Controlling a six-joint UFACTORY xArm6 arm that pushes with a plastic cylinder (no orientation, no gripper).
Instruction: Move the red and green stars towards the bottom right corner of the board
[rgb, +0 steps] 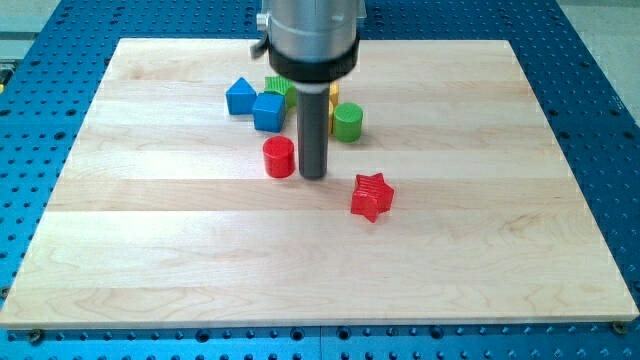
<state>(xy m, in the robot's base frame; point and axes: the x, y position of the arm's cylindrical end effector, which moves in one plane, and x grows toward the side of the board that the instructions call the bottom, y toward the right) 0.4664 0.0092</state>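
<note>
The red star (372, 196) lies near the board's middle, a little to the right. The green star (277, 87) is at the view's top, partly hidden behind the blue cube (268, 111) and the arm. My tip (313, 176) rests on the board just right of the red cylinder (279, 157). It is left of and slightly above the red star, apart from it.
A blue pentagon-like block (240, 97) sits left of the blue cube. A green cylinder (347, 122) stands right of the rod, with a yellow block (333, 96) partly hidden behind it. The wooden board (150, 250) lies on a blue perforated table.
</note>
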